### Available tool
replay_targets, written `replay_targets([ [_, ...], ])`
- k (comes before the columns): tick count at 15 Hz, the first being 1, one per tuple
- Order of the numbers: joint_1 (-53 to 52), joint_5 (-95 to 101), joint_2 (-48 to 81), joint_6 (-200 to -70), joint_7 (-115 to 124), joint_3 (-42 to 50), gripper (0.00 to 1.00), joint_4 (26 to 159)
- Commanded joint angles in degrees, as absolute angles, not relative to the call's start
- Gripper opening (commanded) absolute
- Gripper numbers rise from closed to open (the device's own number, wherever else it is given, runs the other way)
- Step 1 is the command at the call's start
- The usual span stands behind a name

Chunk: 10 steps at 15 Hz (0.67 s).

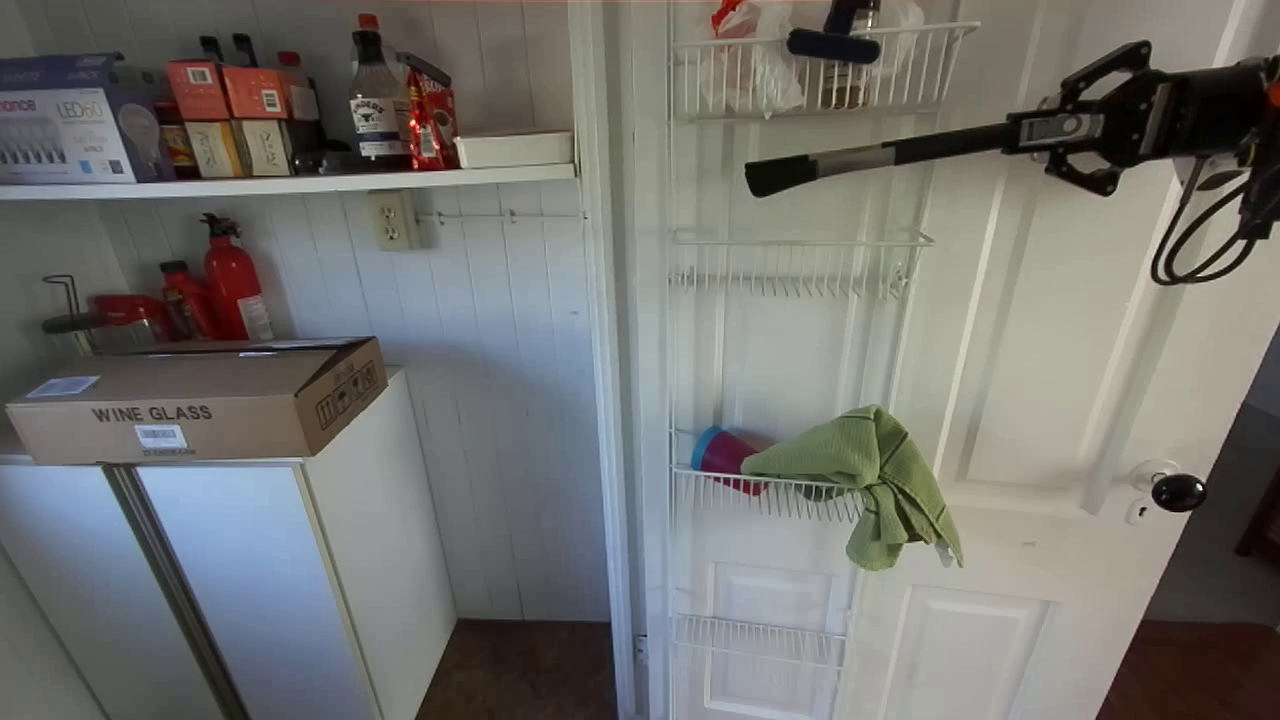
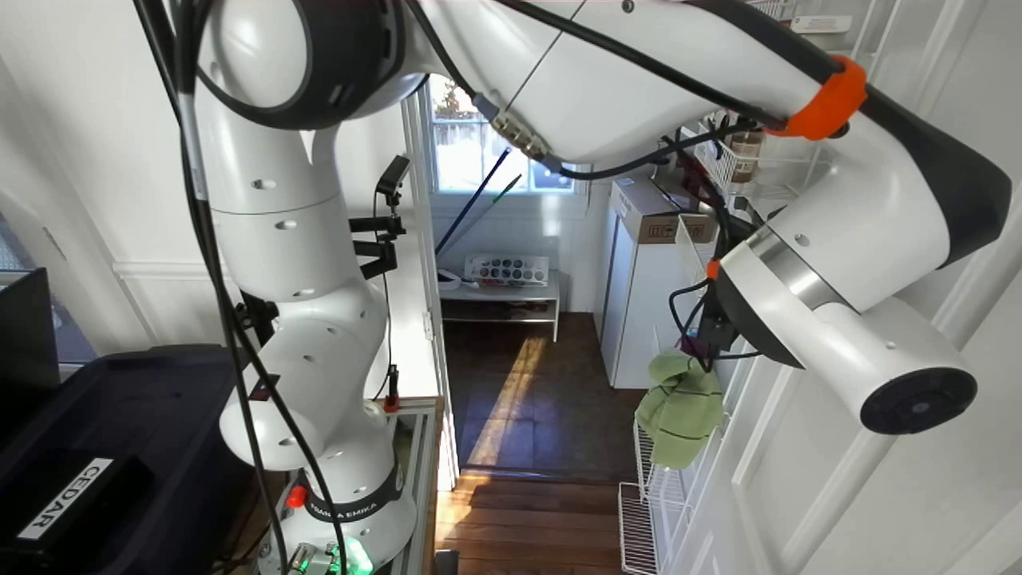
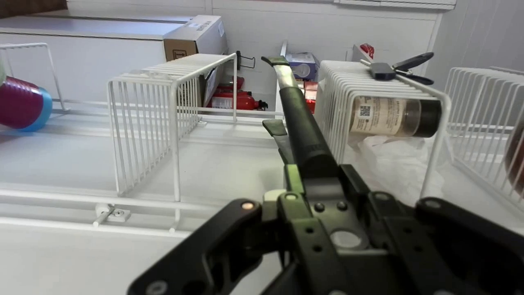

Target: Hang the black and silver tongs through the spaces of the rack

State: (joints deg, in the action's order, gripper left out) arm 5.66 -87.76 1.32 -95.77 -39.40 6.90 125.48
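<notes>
The black two-fingered gripper (image 3: 323,180) is clamped on the jointed end of the long, slender black and silver tongs (image 1: 930,146), so they lie straight out ahead of it. The coming move turns on their long axis: in an exterior view it runs nearly level, tips dipping a little, pointing across the tall, narrow white wire rack (image 1: 800,265). The gripper is off to one side of the rack, and the tongs reach over the stretch between the rack's uppermost basket (image 1: 930,70) there and its second basket (image 3: 176,143); how far they stand out from the rack I cannot tell. Threading them into a space of the rack probably calls for tilting that axis or bringing it in closer. There is a single white jointed robot arm (image 2: 615,104), so no other is nearer. Counted: one pair of tongs, its two slim halves parted at the tips in the wrist view; one rack, four baskets in an exterior view, plus a higher fifth basket (image 3: 470,102) in the wrist view; one short black two-handled item (image 3: 383,71) and one clear labelled jar (image 3: 378,116) at the rack's uppermost of those four; one purple-and-blue cup (image 1: 730,456) and one rumpled green cloth (image 1: 875,470) at its third basket (image 1: 700,490).
</notes>
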Motion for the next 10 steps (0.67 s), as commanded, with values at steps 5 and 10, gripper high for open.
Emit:
replay_targets([
  [5,7.76,-79.2,-3.45,-94.01,-35.07,8.39,0.07,125.26],
  [10,8.37,-72.99,-6.72,-93.73,-33.91,8.93,0.07,124.75],
])
